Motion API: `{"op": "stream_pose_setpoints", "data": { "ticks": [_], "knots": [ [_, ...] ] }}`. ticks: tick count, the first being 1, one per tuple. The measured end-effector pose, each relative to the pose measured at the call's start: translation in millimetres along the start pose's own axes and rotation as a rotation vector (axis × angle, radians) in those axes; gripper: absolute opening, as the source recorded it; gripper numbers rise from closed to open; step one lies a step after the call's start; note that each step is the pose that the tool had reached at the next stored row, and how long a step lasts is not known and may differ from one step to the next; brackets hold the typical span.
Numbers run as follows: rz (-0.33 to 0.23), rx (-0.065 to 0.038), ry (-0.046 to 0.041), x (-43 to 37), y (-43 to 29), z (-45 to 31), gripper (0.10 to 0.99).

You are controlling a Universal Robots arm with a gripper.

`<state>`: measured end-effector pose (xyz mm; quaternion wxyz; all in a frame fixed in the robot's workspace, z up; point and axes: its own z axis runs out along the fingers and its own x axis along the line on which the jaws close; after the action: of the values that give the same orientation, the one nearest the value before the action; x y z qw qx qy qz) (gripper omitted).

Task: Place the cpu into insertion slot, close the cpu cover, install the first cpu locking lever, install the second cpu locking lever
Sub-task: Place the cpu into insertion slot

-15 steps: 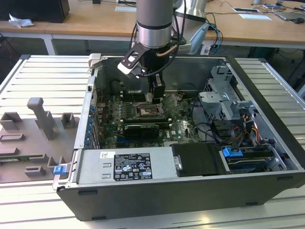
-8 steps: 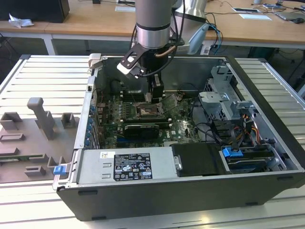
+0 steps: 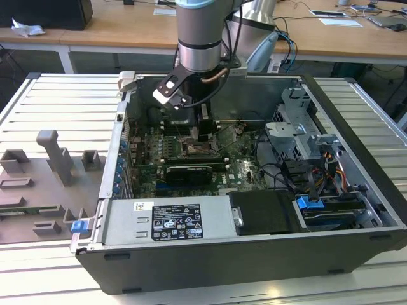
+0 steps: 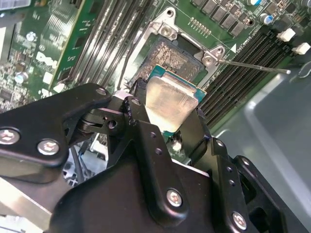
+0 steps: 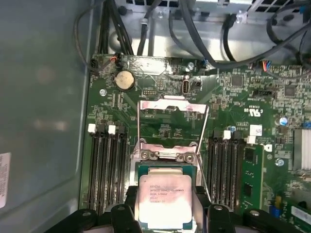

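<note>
The end effector [image 4: 167,114] is clamped on two opposite edges of the cpu [image 4: 171,99]. The chip's silver top faces the wrist cameras and it hangs just above the slot [image 4: 177,56], overlapping its near edge. This looks like a grip meant to lower it square; I judge it not yet seated. The cover [image 5: 172,108] stands swung up beyond the socket and a lever [image 4: 252,66] is out to the side, leaving the opening free. Memory slots [image 5: 104,165] crowd both flanks, and cables [image 5: 204,43] hang past the board inside the case [image 3: 356,127].
</note>
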<state>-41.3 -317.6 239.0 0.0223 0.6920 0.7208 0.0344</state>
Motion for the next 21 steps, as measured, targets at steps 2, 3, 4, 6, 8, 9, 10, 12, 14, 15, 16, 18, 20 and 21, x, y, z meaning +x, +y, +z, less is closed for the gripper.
{"op": "stream_pose_setpoints", "data": {
  "ticks": [2,3,4,6,8,9,10,12,14,15,16,18,20,21],
  "knots": [
    [0.008,0.000,-0.0007,0.0,-2.2,3.9,0.525],
    [0.010,0.000,-0.0009,0.1,-4.7,6.4,0.525],
    [0.010,0.000,-0.0009,0.1,-5.6,7.9,0.525],
    [0.011,0.000,-0.0010,0.3,-7.2,13.0,0.525],
    [0.017,0.000,-0.0015,0.4,-8.9,16.5,0.525],
    [0.025,0.000,-0.0024,0.3,-9.2,17.9,0.525],
    [0.035,-0.001,-0.0032,0.3,-9.5,19.4,0.525],
    [0.044,-0.001,-0.0058,0.2,-9.7,22.7,0.525],
    [0.043,0.000,-0.0106,0.2,-9.9,24.7,0.525],
    [0.043,0.000,-0.0161,0.2,-9.8,26.1,0.525],
    [0.043,0.001,-0.0199,0.2,-9.7,26.9,0.525],
    [0.042,0.006,-0.0243,0.8,-8.6,29.3,0.525],
    [0.042,0.006,-0.0241,1.1,-8.0,31.2,0.525],
    [0.042,0.006,-0.0242,1.2,-8.0,31.7,0.525]
  ]
}}
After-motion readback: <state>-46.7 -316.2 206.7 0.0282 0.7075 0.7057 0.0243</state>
